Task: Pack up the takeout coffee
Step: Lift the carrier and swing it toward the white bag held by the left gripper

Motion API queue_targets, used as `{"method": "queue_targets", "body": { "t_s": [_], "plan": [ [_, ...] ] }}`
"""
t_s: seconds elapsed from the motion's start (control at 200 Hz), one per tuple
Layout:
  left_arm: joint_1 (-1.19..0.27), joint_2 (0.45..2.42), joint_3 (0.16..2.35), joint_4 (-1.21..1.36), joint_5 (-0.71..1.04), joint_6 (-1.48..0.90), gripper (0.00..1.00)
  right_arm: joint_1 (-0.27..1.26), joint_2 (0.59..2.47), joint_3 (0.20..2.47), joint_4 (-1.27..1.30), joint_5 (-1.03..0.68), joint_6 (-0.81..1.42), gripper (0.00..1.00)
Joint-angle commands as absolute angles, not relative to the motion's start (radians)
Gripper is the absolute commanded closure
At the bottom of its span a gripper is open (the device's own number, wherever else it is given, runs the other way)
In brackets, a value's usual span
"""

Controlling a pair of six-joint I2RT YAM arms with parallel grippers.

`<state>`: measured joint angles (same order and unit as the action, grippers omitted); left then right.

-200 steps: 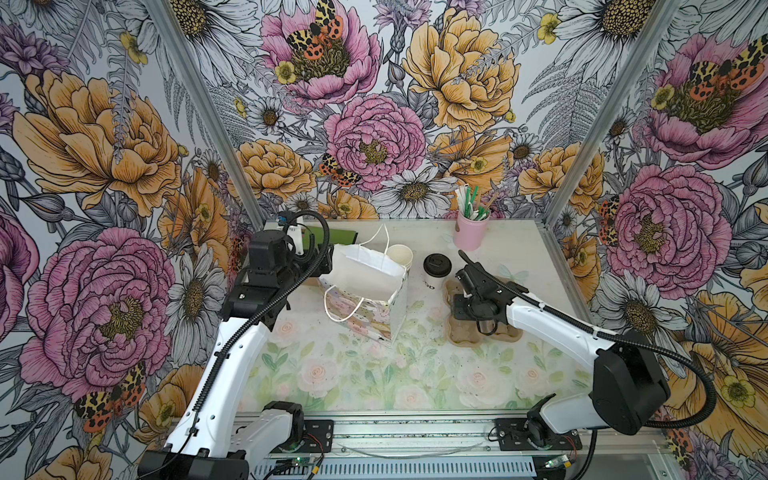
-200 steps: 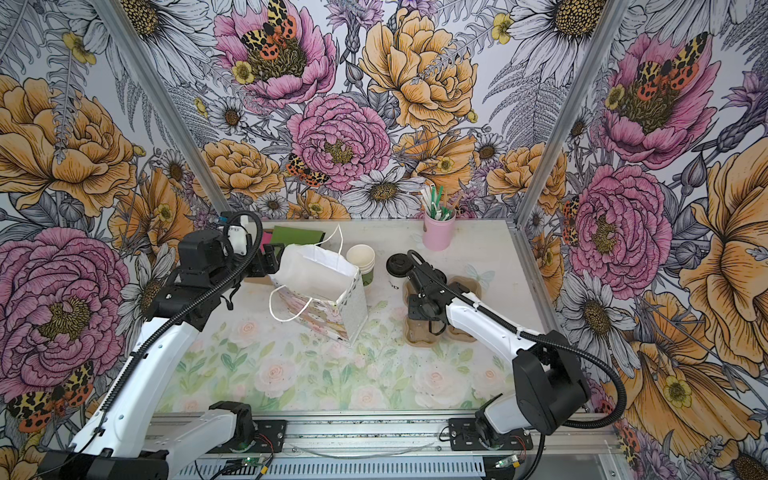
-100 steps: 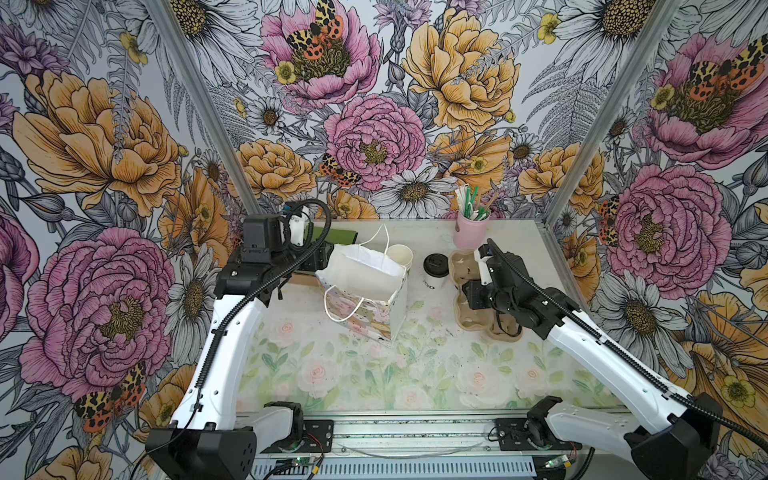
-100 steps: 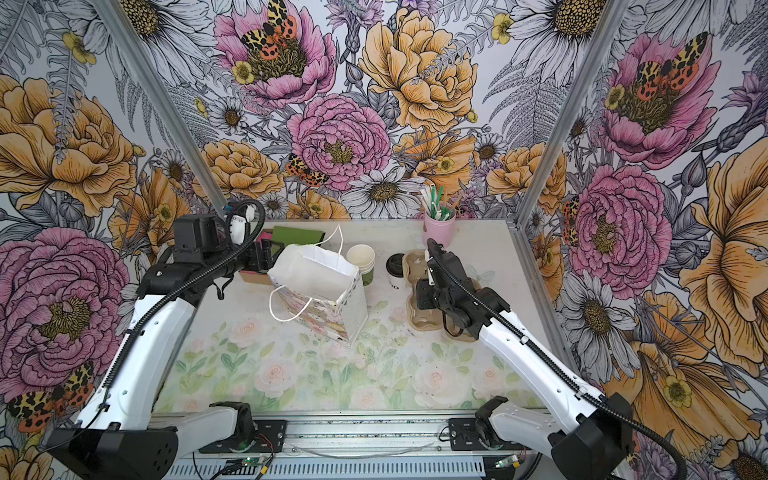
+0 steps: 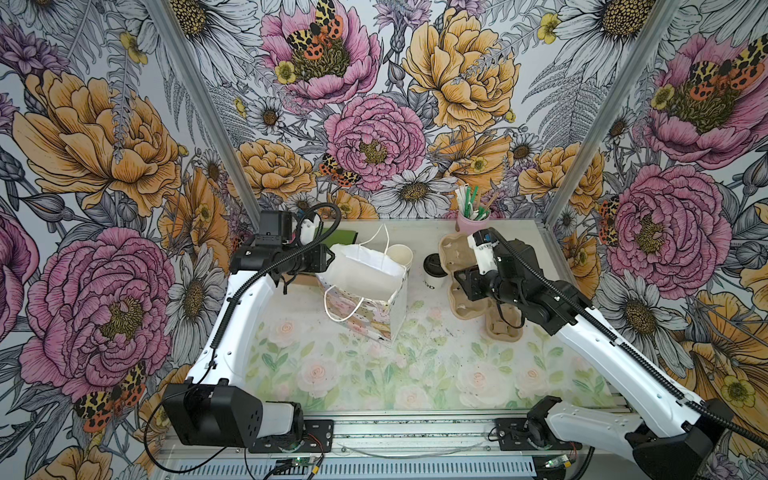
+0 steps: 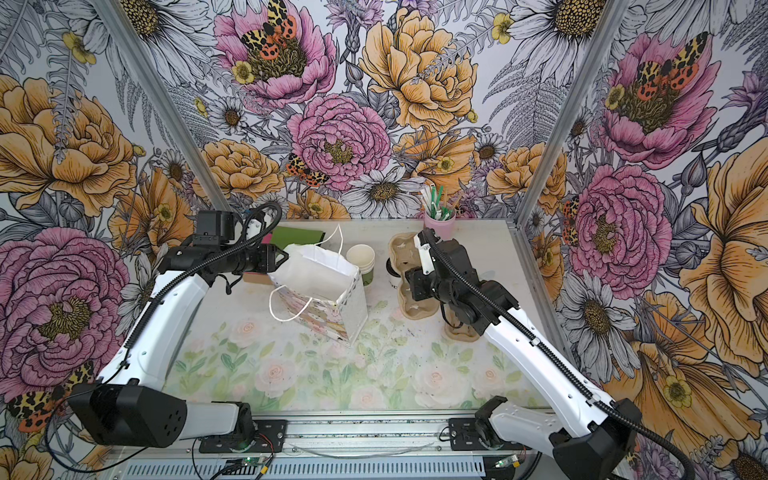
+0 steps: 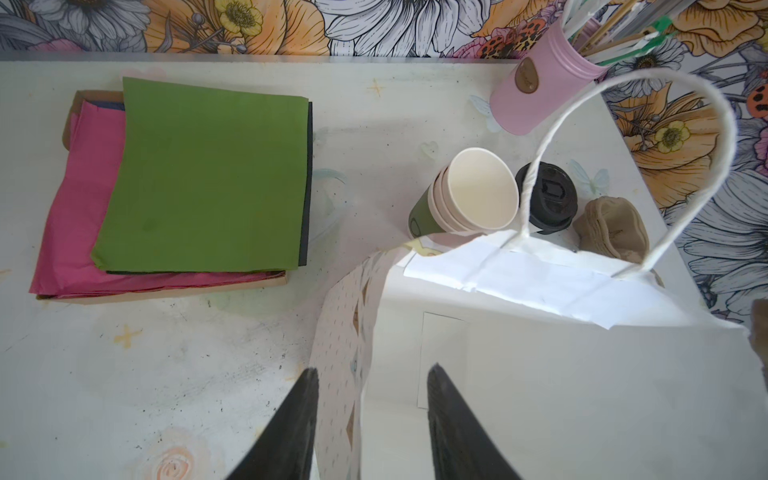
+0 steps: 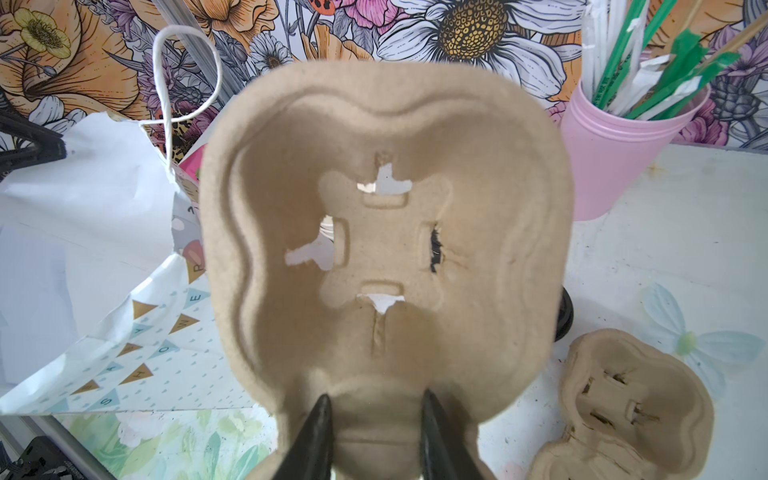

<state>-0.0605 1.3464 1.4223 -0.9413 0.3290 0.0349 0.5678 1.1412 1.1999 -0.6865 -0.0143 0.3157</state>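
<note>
Your takeout coffee (image 5: 435,274) stood upright just beside the gift bag (image 5: 365,278). Your left gripper (image 7: 372,370) stood with jaws apart astride the bag's wall. Your right gripper (image 8: 374,395) pinched a pulp cup carrier (image 8: 386,232), raised beyond the coffee. The cup looked light and crushable, best gripped on its paper wall, below the lid (image 7: 546,197).

Bag (image 5: 361,278) mid-table, cup stack (image 5: 400,254) behind, takeout coffee (image 5: 434,270) right of stack, carrier (image 5: 455,249) further right
</note>
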Motion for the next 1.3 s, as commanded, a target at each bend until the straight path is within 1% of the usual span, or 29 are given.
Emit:
{"method": "queue_targets", "body": {
  "t_s": [0.0,0.19,0.35,0.61,0.835,0.875,1.296],
  "plan": [
    [-0.054,1.355,1.447,-0.949,0.292,0.054,0.61,0.582,1.144,1.245,-0.652,-0.041,0.292,0.66],
    [-0.075,1.371,1.454,-0.948,0.271,0.059,0.9,0.6,1.156,1.28,-0.617,-0.062,0.269,0.66],
    [-0.112,1.361,1.48,-0.946,0.247,0.067,1.0,0.619,1.175,1.311,-0.566,-0.099,0.257,0.66],
    [-0.163,1.3,1.487,-0.905,0.238,0.039,1.0,0.697,1.209,1.373,-0.501,-0.114,0.23,0.66],
    [-0.207,1.242,1.445,-0.842,0.267,0.053,1.0,0.788,1.251,1.42,-0.437,-0.091,0.181,0.67],
    [-0.215,1.234,1.439,-0.833,0.261,0.055,1.0,0.828,1.262,1.433,-0.428,-0.082,0.172,0.67],
    [-0.25,1.223,1.402,-0.796,0.269,0.033,1.0,0.939,1.358,1.44,-0.262,-0.041,0.177,0.67]
  ]
}}
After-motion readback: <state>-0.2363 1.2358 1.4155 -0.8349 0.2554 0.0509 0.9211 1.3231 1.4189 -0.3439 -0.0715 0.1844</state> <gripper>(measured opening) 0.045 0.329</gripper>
